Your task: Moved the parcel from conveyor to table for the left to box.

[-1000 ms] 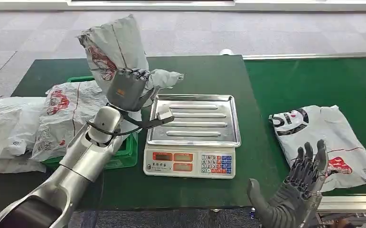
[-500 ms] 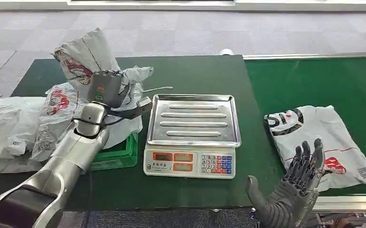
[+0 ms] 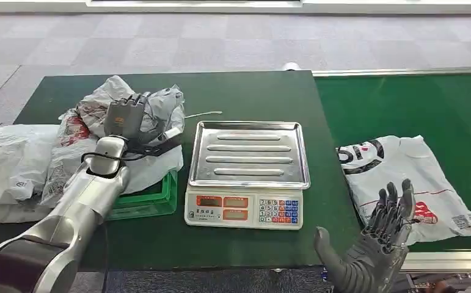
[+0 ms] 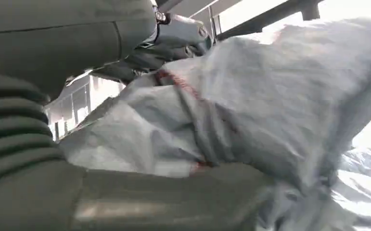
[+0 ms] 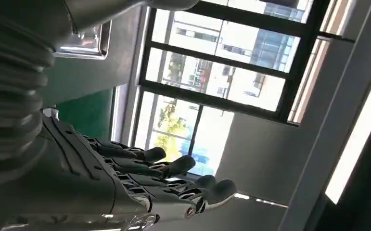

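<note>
one parcel (image 3: 156,110) lies crumpled in left robot hand (image 3: 124,116).

Head view looked forward and down from high over the green table (image 3: 251,91) and conveyor belt (image 3: 404,104). Left wrist view sat very close behind the left hand (image 3: 124,116) — grey parcel (image 4: 250,110) shared with head view. Right wrist view faced sideways past the right hand (image 5: 140,183) toward windows (image 5: 212,72).

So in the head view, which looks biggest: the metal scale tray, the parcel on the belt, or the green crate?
1. Scale tray and parcel on the belt: the parcel looks bigger.
2. Green crate: smallest, though parcels cover most of it.
</note>
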`<state>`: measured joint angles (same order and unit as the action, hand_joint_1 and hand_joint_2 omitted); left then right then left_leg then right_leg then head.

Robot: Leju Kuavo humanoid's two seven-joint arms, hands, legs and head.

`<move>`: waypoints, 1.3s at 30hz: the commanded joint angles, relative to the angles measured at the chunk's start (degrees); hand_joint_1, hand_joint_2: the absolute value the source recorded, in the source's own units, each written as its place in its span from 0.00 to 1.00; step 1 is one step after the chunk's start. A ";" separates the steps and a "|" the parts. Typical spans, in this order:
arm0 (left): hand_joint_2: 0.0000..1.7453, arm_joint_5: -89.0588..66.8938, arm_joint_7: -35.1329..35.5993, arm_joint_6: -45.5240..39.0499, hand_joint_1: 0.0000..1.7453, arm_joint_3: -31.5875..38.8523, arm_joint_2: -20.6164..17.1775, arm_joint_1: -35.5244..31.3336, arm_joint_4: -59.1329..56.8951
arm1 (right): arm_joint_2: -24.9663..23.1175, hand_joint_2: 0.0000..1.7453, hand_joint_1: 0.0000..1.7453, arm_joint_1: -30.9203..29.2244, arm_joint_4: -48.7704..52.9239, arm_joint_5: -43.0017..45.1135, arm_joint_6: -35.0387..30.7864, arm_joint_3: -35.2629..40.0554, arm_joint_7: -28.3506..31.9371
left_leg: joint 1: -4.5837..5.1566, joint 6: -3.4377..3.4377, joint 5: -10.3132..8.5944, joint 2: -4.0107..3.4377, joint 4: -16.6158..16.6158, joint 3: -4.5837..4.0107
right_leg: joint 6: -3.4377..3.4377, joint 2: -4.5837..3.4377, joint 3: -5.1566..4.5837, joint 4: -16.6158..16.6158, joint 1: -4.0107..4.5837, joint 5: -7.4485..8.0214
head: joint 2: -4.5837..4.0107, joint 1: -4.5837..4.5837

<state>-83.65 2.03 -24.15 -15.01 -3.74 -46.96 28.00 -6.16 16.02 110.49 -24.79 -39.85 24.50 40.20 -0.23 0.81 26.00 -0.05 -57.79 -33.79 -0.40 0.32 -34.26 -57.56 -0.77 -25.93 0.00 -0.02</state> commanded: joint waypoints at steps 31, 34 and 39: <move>0.00 66.74 -30.28 22.69 0.00 5.90 14.29 41.15 47.45 | 7.25 1.00 0.00 -8.62 -26.92 -65.21 9.37 -25.09 -38.15 | 0.04 -0.25 0.45 -0.13 0.08 0.25 | -0.20 -0.08 0.38 0.30 -0.04 -0.24 | 0.00 0.02; 0.00 66.70 -30.27 22.71 0.00 5.94 14.30 41.10 47.44 | 7.26 1.00 0.00 -8.46 -26.75 -65.21 9.43 -25.02 -38.13 | 0.05 -0.28 0.43 -0.08 0.03 0.25 | -0.22 -0.03 0.40 0.24 -0.05 -0.25 | -0.02 0.02; 0.00 66.46 -30.16 22.98 0.00 6.17 14.45 41.03 47.28 | 11.13 1.00 0.00 -8.10 -25.92 -65.21 10.70 -22.83 -42.20 | 0.05 -0.26 0.42 -0.04 0.08 0.35 | -0.20 0.00 0.47 0.29 0.00 -0.26 | 0.00 0.02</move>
<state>-16.83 -28.52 -1.33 -8.00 10.93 -5.79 75.89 -0.92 10.19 90.44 -89.94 -30.42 1.46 1.99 -0.15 0.56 26.42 -0.10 -57.85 -33.62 -0.62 0.33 -34.00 -57.45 -0.80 -26.20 0.00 0.00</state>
